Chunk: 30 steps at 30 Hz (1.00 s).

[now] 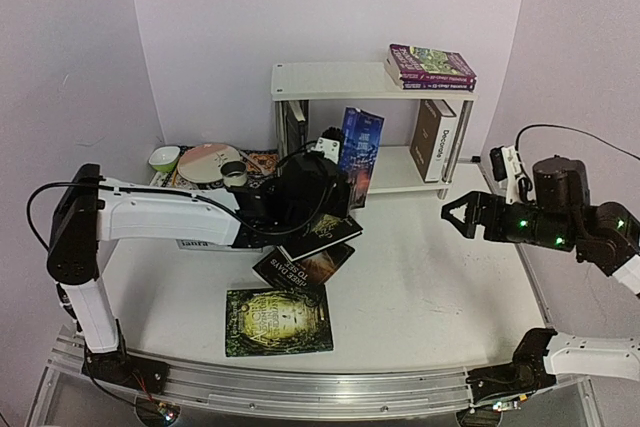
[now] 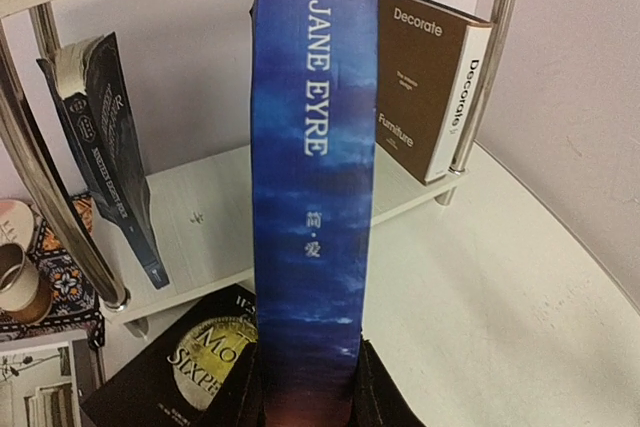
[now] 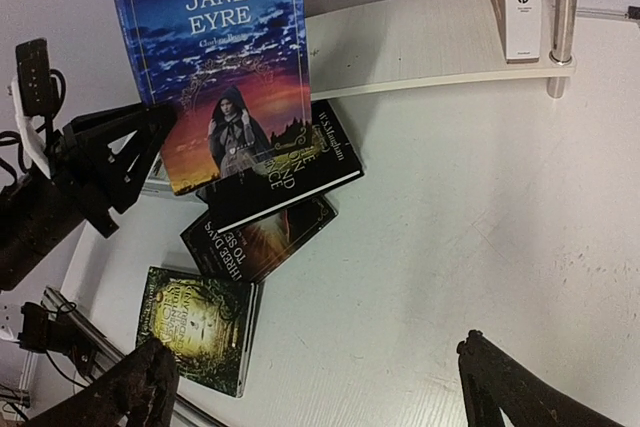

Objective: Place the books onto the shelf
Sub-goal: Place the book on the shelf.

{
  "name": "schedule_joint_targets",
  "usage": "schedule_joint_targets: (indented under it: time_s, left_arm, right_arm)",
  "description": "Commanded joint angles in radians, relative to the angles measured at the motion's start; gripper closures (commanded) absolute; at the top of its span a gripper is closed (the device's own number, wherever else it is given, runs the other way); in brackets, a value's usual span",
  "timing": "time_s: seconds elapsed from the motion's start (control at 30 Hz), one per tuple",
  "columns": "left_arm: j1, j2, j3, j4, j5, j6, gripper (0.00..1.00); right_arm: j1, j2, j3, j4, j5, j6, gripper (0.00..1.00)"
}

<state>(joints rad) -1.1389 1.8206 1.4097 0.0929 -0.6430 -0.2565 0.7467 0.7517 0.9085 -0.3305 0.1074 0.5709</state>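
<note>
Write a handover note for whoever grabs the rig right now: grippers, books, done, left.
Left gripper: shut on the Jane Eyre book, held upright in front of the shelf's lower tier, not yet on it.
Right gripper: open, empty, above the table's right side.
Done: two purple paperbacks flat on the top tier; Decorate book standing at the lower tier's right end; a dark book leaning at its left end.
Left: shelve Jane Eyre, then the black book, the Three Days book and the green book lying on the table.
</note>
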Motion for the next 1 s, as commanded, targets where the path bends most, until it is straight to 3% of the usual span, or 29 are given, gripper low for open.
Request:
schedule_joint_targets:
  time_s: [0.0,0.23,0.57,0.97]
  left_arm:
    - [0.004,0.035,0.104,0.401,-0.161,0.154,1.00]
    - [0.007,0.192,0.128,0.808,-0.222,0.436,1.00]
    - [0.034,0.393,0.300,1.050,-0.268,0.683,1.00]
    - [0.097,0.601,0.490,1.170,-0.351,0.803,1.00]
  right_arm:
    - [0.000,-0.017,-0.001,-0.008,0.026,-0.014,0.02]
    - [0.000,-0.028,0.006,-0.020,0.024,-0.012,0.02]
    - [0.001,-0.032,0.017,-0.034,0.026,-0.011,0.02]
    - [0.002,-0.010,0.032,-0.036,0.008,0.002,0.02]
